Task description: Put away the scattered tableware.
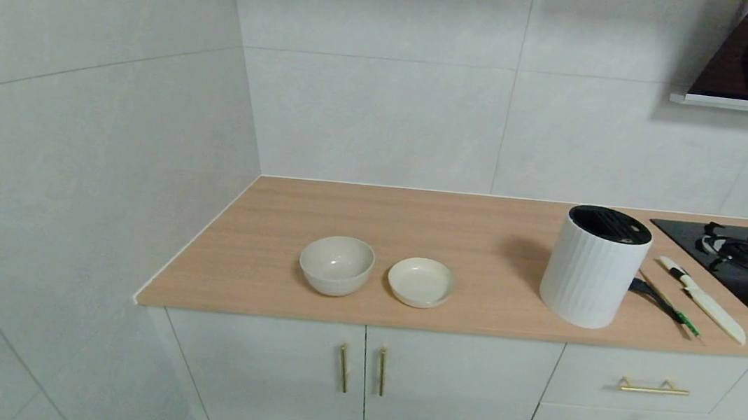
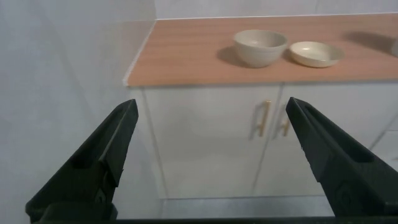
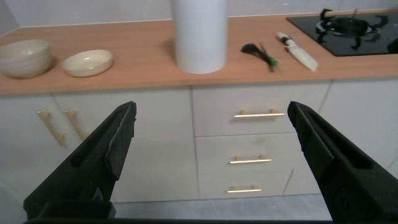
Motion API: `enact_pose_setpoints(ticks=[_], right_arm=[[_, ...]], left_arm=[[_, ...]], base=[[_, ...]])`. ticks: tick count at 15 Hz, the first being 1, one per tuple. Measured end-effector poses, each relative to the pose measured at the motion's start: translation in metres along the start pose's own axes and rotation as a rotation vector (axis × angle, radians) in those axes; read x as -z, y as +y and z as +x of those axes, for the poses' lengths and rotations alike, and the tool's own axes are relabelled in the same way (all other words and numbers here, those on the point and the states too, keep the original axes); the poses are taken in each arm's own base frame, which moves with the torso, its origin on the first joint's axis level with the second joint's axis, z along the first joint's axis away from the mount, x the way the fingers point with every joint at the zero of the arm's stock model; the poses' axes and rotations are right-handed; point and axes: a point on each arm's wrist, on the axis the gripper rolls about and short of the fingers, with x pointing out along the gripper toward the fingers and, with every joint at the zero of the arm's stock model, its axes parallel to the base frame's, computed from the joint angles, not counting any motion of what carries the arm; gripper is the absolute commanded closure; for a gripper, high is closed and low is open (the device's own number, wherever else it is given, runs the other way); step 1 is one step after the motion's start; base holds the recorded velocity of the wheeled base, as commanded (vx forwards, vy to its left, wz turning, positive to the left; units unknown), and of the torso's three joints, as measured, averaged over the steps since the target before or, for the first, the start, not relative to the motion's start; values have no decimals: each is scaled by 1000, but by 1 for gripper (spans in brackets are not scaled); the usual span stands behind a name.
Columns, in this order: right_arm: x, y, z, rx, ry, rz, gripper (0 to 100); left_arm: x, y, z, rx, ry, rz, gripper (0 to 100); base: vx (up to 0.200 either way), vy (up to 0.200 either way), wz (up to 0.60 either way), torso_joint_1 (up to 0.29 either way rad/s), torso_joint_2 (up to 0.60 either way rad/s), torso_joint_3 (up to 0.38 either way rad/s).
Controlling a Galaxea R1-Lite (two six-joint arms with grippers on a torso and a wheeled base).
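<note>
The tableware lies on the wooden countertop (image 1: 470,228): a deep cream bowl (image 1: 336,264) and a shallow cream dish (image 1: 421,281) just beside each other near the front edge, well apart from a ribbed white holder (image 1: 594,267) with a black slotted top. Between the holder and the black gas hob (image 1: 741,262) lie a dark-headed utensil (image 1: 653,295) and a pale knife (image 1: 702,299), flat on the wood. The left gripper (image 2: 211,109) has its fingers spread wide before the gold-handled cabinet doors (image 2: 211,149), the bowl and dish above it. The right gripper (image 3: 211,109), equally spread, faces the drawers (image 3: 255,137), and its view takes in the holder, utensil, knife and hob
</note>
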Motion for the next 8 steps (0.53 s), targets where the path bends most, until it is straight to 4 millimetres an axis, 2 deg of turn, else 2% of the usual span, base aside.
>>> enact_pose_setpoints(ticks=[1,8], right_arm=[[0,0,0,0,0,0,0],[0,0,0,0,-1,0,0]], left_arm=[[0,0,0,0,0,0,0],[0,0,0,-1,-1,0,0]], base=[[0,200,0,2,7,2],[0,0,0,0,0,0]])
